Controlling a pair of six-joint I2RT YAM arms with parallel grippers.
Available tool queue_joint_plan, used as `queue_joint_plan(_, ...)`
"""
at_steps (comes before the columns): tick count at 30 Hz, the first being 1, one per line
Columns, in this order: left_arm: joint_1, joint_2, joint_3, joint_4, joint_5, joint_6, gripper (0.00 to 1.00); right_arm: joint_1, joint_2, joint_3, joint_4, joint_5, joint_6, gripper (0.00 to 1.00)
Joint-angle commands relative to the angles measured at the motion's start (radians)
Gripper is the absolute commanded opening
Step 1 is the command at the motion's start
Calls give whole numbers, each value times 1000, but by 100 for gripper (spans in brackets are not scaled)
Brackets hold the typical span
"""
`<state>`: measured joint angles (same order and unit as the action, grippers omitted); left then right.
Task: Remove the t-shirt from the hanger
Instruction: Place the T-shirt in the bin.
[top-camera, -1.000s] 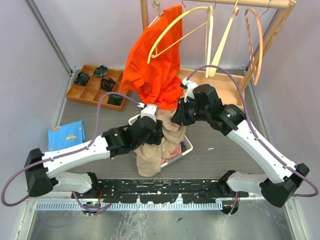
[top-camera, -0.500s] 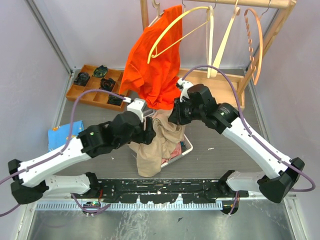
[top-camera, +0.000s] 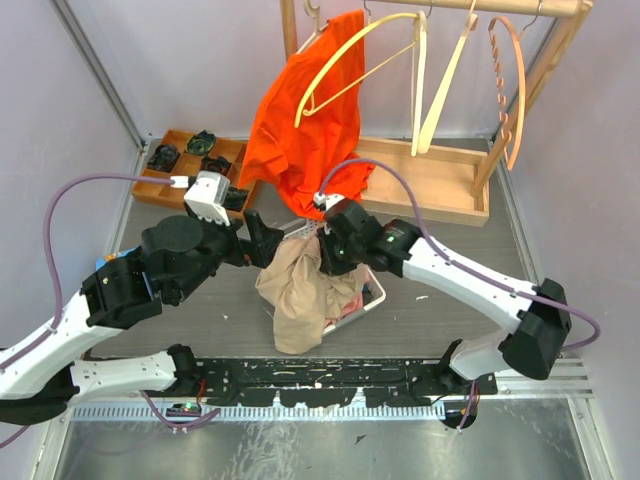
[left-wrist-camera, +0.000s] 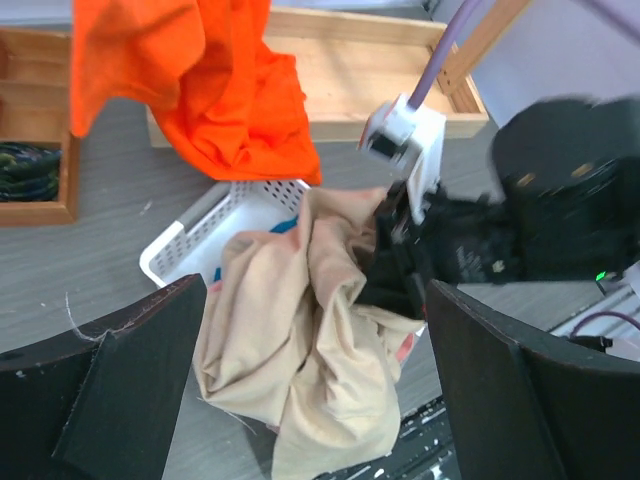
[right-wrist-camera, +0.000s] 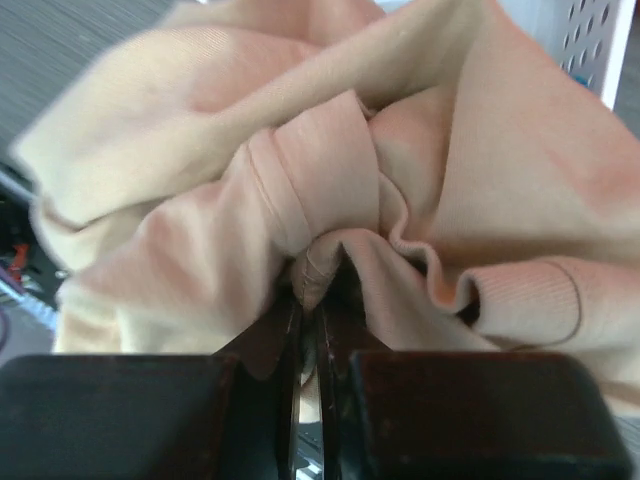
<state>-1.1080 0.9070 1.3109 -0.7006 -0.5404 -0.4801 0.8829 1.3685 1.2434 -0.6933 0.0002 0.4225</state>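
The orange t-shirt hangs at upper centre of the top view, still draped on its hanger, its hem just above the white basket. The right gripper is clamped on a fold of the beige t-shirt, already off its hanger and being lowered into the basket. The left gripper stands spread wide and holds nothing. The likely trouble: a pull now would lift the beige t-shirt back out of the basket.
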Motion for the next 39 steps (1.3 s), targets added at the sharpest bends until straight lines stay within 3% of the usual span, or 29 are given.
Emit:
queue_joint_plan(1, -1, 2, 55, 54, -83, 77, 98, 35, 60, -65, 43, 87, 54, 1)
queue_joint_plan(8, 0, 28, 137, 53, -115, 97, 98, 52, 102, -104, 85, 111, 86, 8)
queue_joint_plan(14, 0, 42, 182, 49, -137, 126, 98, 56, 46, -73, 57, 164, 104, 32)
queue_joint_plan(16, 0, 40, 186, 68, -152, 143, 98, 56, 11, -62, 42, 181, 110, 36)
queue_joint_plan(29, 1, 196, 392, 83, -160, 315, 98, 57, -213, 94, -82, 210, 62, 44)
queue_joint_plan(39, 76, 414, 679, -11, -100, 383, 98, 58, -267, 258, -86, 284, -20, 46)
